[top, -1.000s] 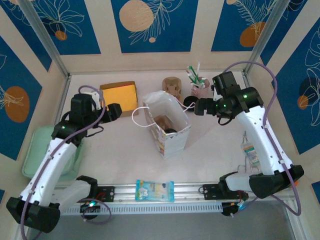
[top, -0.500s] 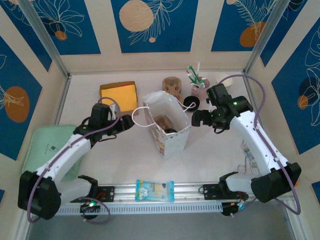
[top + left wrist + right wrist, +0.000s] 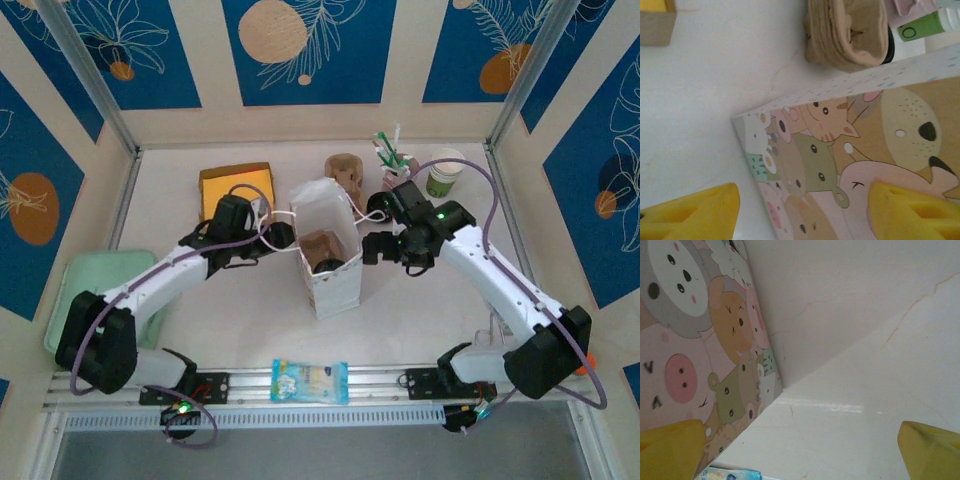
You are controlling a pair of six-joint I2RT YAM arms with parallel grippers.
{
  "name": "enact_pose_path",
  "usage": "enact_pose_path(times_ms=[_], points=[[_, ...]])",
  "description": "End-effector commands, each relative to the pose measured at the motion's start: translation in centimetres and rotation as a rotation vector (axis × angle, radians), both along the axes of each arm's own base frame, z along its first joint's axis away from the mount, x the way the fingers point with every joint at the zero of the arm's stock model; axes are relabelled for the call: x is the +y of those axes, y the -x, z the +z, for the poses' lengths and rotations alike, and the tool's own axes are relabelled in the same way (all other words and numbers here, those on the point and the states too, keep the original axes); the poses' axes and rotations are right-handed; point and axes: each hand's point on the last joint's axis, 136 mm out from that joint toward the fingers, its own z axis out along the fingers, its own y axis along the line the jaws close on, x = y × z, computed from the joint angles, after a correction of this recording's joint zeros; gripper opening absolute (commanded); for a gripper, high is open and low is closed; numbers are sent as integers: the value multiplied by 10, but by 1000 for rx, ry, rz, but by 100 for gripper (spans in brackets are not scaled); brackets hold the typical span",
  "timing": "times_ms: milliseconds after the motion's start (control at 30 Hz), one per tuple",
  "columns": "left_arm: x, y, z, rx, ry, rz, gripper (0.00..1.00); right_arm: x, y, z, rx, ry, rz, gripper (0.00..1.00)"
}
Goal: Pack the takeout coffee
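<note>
The takeout coffee point(image 3: 443, 172), a white cup with a green lower band, stands at the back right of the table, apart from both grippers. A paper bag printed with cartoon animals point(image 3: 325, 255) stands open in the middle. My left gripper point(image 3: 280, 236) is at the bag's left side, partly closed, and in the left wrist view the bag's point(image 3: 840, 150) corner lies between its yellow fingers point(image 3: 695, 212). My right gripper point(image 3: 372, 248) is open beside the bag's right wall point(image 3: 695, 335), with bare table between its fingers point(image 3: 932, 450).
A pink cup of utensils point(image 3: 397, 165) and a brown cardboard cup carrier point(image 3: 343, 170) stand behind the bag. An orange box point(image 3: 238, 190) sits at the back left, a green tray point(image 3: 75, 290) at the left edge, and a snack packet point(image 3: 310, 380) on the front rail.
Both arms have swung inward to the bag, the left from beside the orange box, the right from by the pink cup. The coffee cup came into view. The bag has turned slightly.
</note>
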Motion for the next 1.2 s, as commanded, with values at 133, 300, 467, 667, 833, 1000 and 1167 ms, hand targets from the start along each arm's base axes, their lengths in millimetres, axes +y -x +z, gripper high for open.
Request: enact_pose_path(times_ms=[133, 300, 467, 667, 833, 1000, 1167], points=[[-5, -24, 19, -46, 21, 18, 67, 12, -9, -9, 11, -16, -10, 99], [-4, -31, 20, -45, 21, 28, 67, 12, -17, -8, 8, -5, -9, 99], [2, -31, 21, -49, 1, 38, 67, 9, -18, -8, 6, 6, -10, 99], [16, -31, 19, -48, -20, 66, 68, 2, -13, -8, 4, 27, -10, 99], [29, -30, 18, -50, -42, 84, 70, -6, -11, -7, 2, 45, -21, 99], [41, -27, 24, -71, -77, 97, 72, -12, -11, -1, -13, 42, -30, 99], [50, -23, 31, -93, -103, 106, 72, -16, -11, 7, -30, 42, -36, 99]])
